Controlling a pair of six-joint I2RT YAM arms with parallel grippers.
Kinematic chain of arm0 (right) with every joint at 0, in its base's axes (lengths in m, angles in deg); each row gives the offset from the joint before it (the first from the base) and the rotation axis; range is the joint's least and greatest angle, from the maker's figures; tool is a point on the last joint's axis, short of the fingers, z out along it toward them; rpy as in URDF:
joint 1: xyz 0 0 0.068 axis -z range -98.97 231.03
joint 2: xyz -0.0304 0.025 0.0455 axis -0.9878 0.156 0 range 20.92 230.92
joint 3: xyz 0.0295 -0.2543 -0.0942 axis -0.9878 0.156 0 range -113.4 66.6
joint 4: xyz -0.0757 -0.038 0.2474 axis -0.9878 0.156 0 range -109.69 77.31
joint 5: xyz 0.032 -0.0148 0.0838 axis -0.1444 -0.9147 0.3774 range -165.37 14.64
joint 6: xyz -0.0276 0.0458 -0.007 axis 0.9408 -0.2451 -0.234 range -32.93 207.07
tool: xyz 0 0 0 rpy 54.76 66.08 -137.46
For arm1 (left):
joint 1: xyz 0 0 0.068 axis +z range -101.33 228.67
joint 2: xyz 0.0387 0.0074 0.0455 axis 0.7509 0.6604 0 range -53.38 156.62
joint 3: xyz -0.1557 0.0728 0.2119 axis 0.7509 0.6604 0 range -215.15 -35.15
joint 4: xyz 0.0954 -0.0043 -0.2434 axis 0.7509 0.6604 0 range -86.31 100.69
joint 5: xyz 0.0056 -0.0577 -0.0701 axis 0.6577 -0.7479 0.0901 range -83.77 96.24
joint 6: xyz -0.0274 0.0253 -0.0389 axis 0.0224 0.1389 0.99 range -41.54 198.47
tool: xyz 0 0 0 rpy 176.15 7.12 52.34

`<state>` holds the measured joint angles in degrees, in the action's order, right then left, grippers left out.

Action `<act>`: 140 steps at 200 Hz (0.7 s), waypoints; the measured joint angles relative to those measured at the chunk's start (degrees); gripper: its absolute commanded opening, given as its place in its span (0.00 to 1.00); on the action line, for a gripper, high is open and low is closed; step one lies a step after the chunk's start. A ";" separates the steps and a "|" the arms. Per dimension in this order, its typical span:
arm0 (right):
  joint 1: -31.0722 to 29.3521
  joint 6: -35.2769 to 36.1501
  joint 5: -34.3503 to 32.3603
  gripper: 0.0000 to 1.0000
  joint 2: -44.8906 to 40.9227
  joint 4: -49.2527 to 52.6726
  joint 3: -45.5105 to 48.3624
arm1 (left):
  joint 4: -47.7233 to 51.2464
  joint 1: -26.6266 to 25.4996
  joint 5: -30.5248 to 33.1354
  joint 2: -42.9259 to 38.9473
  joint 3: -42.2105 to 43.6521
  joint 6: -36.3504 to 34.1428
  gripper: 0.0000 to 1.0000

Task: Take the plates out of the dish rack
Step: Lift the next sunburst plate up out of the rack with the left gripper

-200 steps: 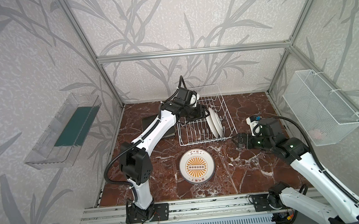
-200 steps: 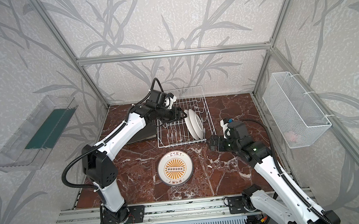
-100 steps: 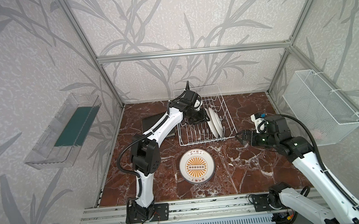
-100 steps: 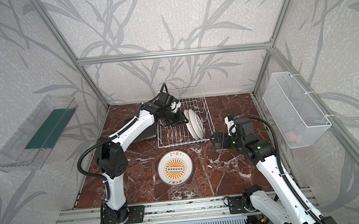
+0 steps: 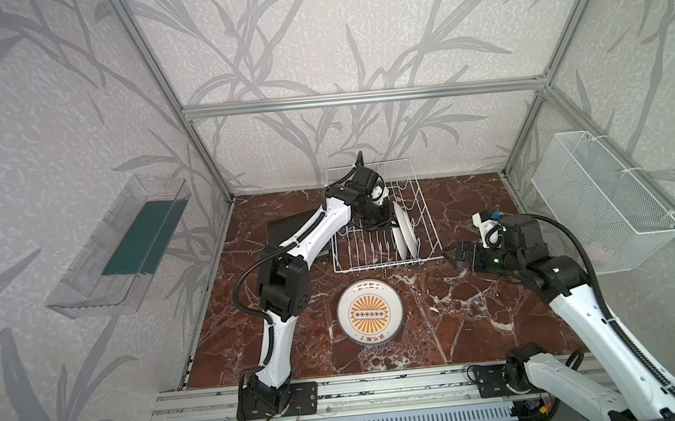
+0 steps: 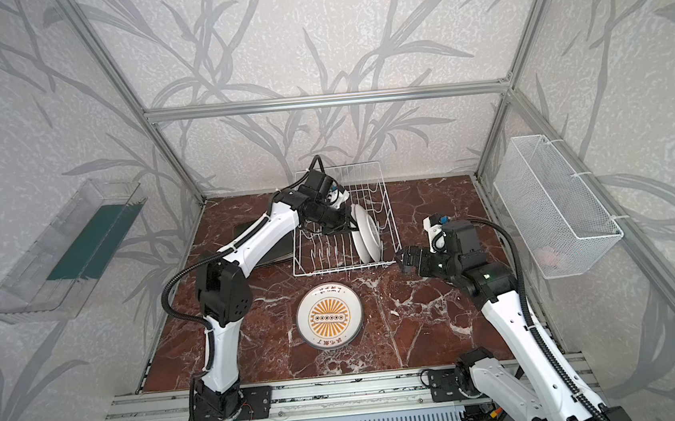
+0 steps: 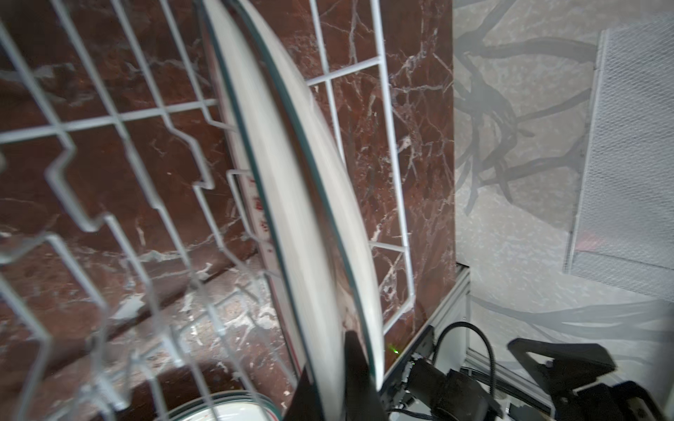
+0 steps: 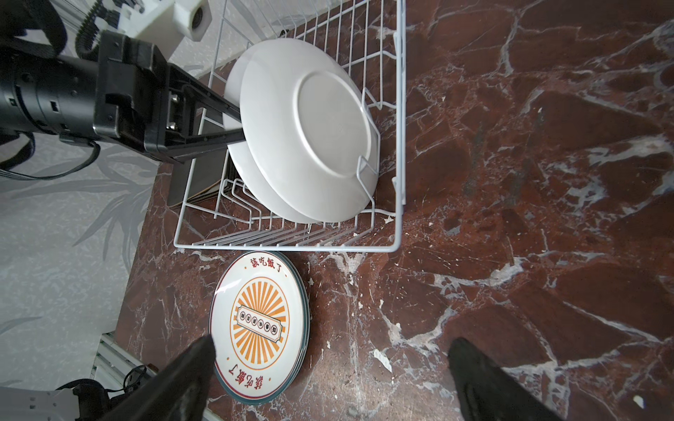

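While two round white plates (image 5: 404, 235) (image 6: 365, 238) are standing on edge at the right end of the dish rack (image 5: 374, 266) (image 6: 345, 268), the left tool (image 5: 391, 225) (image 6: 350, 227) is clamping the upper rim of the one farther from that end. A second ago its jaws were standing apart by this rim; now they are pinching it, and the left arm's elbow is sitting closer to the rack. Both plates are keeping their slots.

Right tool (image 5: 450, 253) (image 6: 399, 261): spreading wide, holding nothing, hovering just off the rack's front right corner, about where it was.

Left wrist view: showing the teal-edged rim passing between the dark fingers (image 7: 355, 364), and red print on the same plate's face.

Right wrist view: showing the pair's plain white backs and a wire loop crossing the nearer one's lower edge, details too small in both top views.

Both top views: showing a stack of printed round plates (image 5: 369, 312) (image 6: 329, 316) lying flat just in front of the rack, and dark square plates (image 5: 287, 228) lying to its left, partly under the left arm.

Room: bare tines are standing left of the pair; the worktop (image 5: 462, 325) is lying open to the right of the rack. A clear tray (image 5: 122, 247) and a mesh basket (image 5: 602, 201) are hanging on the side walls, well apart.
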<state>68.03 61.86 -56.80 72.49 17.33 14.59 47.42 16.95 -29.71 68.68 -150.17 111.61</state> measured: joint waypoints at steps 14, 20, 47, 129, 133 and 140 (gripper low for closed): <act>0.04 -0.11 0.00 0.99 -0.22 -0.26 0.00 | 0.13 -0.04 0.26 -0.28 0.07 0.52 0.00; 0.09 -0.13 0.00 0.99 -0.31 -0.37 0.00 | -0.09 0.15 0.04 -0.33 0.26 1.03 0.00; 0.37 -0.26 0.02 0.99 -0.57 -0.50 0.00 | -3.43 0.90 -1.29 -1.38 3.15 2.99 0.00; 0.57 -0.35 0.02 0.99 -1.05 -0.59 0.00 | -11.10 1.18 -4.70 -2.38 7.26 10.32 0.00; 0.59 -0.46 0.02 0.99 -1.05 -0.66 0.00 | -10.80 1.14 -4.66 -2.38 7.02 10.34 0.00; 0.61 -0.50 0.04 0.99 -1.03 -0.74 0.00 | -9.86 1.09 -4.61 -2.38 6.32 10.32 0.00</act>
<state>68.65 61.36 -56.75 71.46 16.58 14.59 37.56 18.04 -34.32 66.30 -143.86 121.93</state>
